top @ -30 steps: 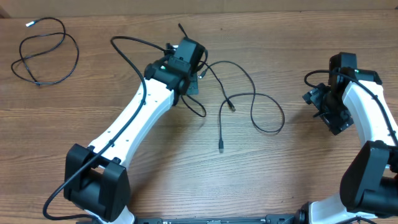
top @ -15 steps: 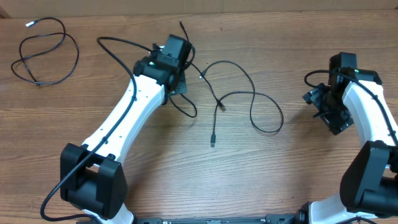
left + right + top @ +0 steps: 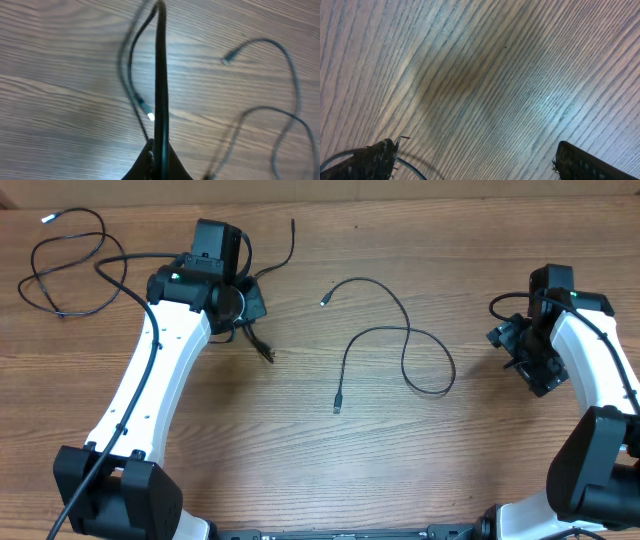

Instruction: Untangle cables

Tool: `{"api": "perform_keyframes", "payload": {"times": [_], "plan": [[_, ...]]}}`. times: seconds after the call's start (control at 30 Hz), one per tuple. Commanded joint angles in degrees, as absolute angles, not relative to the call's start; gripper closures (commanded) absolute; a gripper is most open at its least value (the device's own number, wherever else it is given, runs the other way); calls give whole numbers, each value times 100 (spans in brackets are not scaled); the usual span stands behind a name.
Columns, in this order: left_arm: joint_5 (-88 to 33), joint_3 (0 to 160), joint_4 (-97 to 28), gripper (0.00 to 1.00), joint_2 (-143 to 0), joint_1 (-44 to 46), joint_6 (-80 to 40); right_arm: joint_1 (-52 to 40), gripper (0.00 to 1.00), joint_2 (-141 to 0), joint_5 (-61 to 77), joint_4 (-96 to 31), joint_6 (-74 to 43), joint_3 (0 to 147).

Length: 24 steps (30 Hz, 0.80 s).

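Cable 1 (image 3: 75, 265) sits coiled at upper left of the overhead frame, well apart from the others. L gripper (image 3: 250, 304), upper left of centre, has its fingers pressed together on cable 2 (image 3: 292, 238). In the wrist view it runs straight up from the tips. Cable 3 (image 3: 405, 330) loops at centre on the table (image 3: 300, 470), w/ both plugs lying free. R gripper (image 3: 514, 342) is at right, its fingers (image 3: 375, 160) spread over bare wood.

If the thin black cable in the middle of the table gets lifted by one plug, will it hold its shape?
Probably not: the thin black cable lies in loose curves and crosses itself, so it looks floppy and would likely trail. It is very slender, so probably light. Its small plug may snag the loop.
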<state>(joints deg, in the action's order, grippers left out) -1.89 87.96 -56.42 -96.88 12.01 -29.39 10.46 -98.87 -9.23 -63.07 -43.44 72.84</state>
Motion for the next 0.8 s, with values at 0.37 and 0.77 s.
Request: {"api": "perform_keyframes", "payload": {"times": [0.37, 0.77], "plan": [[-753, 8927, -5806, 96, -9596, 1236, -1441, 1028, 0, -9883, 827, -5778, -4366, 7279], [-751, 8943, -6442, 96, -9330, 1212, -1138, 497, 0, -9883, 2991, -4950, -4324, 7279]]}}
